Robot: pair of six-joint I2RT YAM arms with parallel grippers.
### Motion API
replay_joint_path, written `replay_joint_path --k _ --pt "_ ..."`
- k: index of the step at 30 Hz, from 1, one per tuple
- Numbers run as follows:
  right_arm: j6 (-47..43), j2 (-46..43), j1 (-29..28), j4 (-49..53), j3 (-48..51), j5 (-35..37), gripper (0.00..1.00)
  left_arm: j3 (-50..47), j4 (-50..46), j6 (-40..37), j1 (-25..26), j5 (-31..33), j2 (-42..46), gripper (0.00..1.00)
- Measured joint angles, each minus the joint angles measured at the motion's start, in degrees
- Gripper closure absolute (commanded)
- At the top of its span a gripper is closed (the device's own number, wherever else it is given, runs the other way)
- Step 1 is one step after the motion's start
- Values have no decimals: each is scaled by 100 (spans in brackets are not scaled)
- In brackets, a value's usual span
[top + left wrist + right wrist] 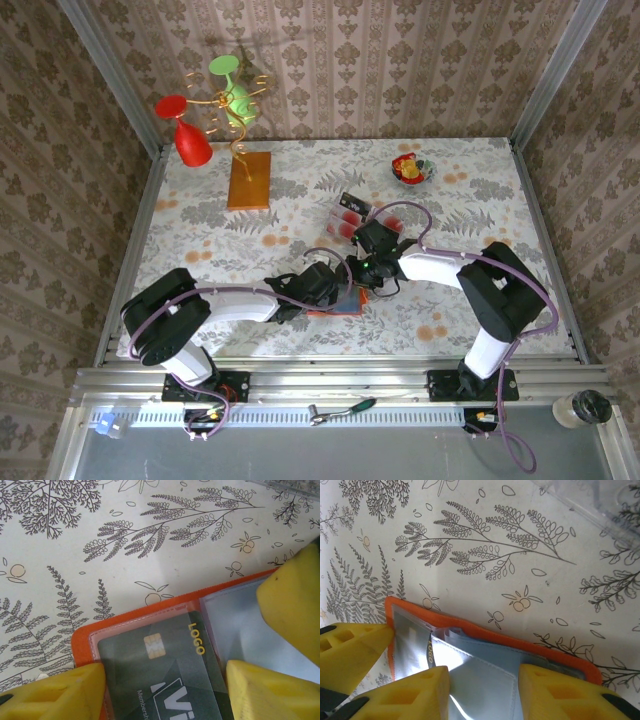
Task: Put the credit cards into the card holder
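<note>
though spread, left end effector point(165, 680), right end effector point(482, 677) perhaps touch card holder point(81, 645) edge.

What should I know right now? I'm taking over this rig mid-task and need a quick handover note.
Left end effector: open, fingers resting on the open card holder, one on either side of the dark card.
Right end effector: open, jaws astride an inner sleeve leaf; I cannot tell whether it grips.
Things: the card holder lies open mid-table; red credit cards sit in the clear tray beyond it.
Done: the dark card sits in a clear sleeve.
Left: load the tray's cards.
</note>
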State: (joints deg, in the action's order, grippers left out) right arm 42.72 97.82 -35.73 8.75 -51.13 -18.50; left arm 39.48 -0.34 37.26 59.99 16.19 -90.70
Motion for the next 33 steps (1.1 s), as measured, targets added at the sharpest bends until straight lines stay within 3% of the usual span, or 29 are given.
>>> replay_joint_path --k 5,11,26,33 --pt "85 -85 2 -9 0 -160 58 0 -15 0 0 13 9 32" --pt "267 -306 -7 -240 0 -485 43 0 -289 0 -2 17 345 28" --pt "726 -387 -481 -595 -59 -612 35 -807 -852 4 -780 -35 2518 21" --pt "876 111 -807 -660 -396 -601 35 -990 -1139 0 -1088 -33 3073 19"
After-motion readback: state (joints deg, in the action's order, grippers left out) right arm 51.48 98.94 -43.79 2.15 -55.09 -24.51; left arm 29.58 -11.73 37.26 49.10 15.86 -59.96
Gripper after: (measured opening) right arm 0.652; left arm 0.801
